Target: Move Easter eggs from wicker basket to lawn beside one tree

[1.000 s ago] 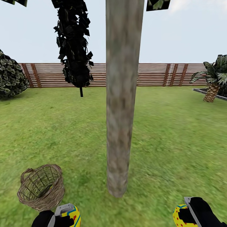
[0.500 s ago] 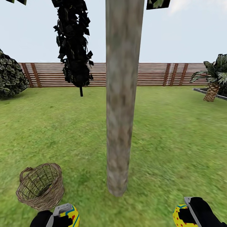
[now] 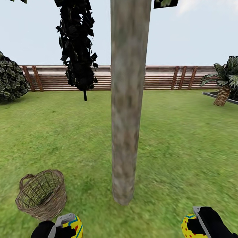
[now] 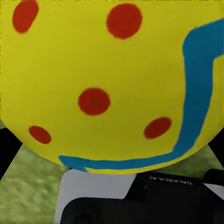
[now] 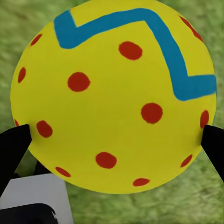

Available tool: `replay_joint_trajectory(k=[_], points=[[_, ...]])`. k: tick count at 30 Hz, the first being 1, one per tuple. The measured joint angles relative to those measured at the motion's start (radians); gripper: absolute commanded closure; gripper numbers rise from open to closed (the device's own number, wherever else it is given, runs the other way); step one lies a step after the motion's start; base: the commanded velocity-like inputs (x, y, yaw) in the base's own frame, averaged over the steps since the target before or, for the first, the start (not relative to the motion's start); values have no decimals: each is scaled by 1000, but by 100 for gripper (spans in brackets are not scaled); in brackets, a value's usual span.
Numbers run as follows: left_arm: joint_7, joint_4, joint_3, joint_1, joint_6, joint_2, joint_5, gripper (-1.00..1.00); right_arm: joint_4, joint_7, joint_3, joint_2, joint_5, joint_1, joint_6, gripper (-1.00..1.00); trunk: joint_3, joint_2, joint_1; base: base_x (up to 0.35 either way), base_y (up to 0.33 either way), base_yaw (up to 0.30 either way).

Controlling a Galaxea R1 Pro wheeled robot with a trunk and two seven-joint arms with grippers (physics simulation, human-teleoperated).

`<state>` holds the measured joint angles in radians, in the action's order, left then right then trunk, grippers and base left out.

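At the foot of the tree (image 3: 127,109), on the lawn (image 3: 178,138), both arms hold their loads low at the near edge of the head view; the left claw (image 3: 62,226) is closed on one Easter egg (image 3: 75,225), and the right claw (image 3: 195,222) is closed on a second egg (image 3: 188,226); the left wrist view shows the first egg (image 4: 107,79) as a smooth yellow shell with red dots and a blue zigzag, a dark finger at either flank; the right wrist view shows the second egg (image 5: 114,100) pinched across its widest girth between two dark fingertips (image 5: 14,147), grass behind it. Beside the left claw and near the trunk stands the wicker basket (image 3: 43,195), upright, its open weave letting grass show through; whether the third egg lies inside cannot be told. Behind, a slatted fence (image 3: 165,77), a dark cypress (image 3: 77,49), a bush (image 3: 11,81) and a palm (image 3: 223,82) close the garden.

Handling, as a judgement: each egg appears rigid, light and glossy, hence likely to slip or roll; a hold across the broadest part, as seen here, seems the securest, since a grip nearer either tapered end would tend to squeeze it out; release is best made low over the grass close to the trunk, so the egg does not roll away.
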<state>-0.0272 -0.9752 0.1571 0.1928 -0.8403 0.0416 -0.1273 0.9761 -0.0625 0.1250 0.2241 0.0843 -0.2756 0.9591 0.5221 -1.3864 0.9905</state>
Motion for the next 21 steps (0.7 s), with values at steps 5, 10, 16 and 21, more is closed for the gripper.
replay_joint_trajectory(k=[5, 10, 16, 21], points=[[0, 0, 0, 0, 0, 0, 0, 100, 0, 0, 0, 0, 0, 0, 0, 100, 16, -35, 19, 0, 0, 0], [0, -1, 0, 0, 0, 0, 0, 100, 0, 0, 0, 0, 0, 0, 0, 100, 31, -70, 38, 0, 0, 0], [0, 0, -1, 0, 0, 0, 0, 100, -1, 0, 0, 0, 0, 0, 0, 100, 50, -112, 61, 0, 0, 0], [0, -1, -1, 0, 0, 0, 0, 100, 0, 0, 0, -1, 0, 0, 0, 100, 66, -147, 81, 0, 0, 0]])
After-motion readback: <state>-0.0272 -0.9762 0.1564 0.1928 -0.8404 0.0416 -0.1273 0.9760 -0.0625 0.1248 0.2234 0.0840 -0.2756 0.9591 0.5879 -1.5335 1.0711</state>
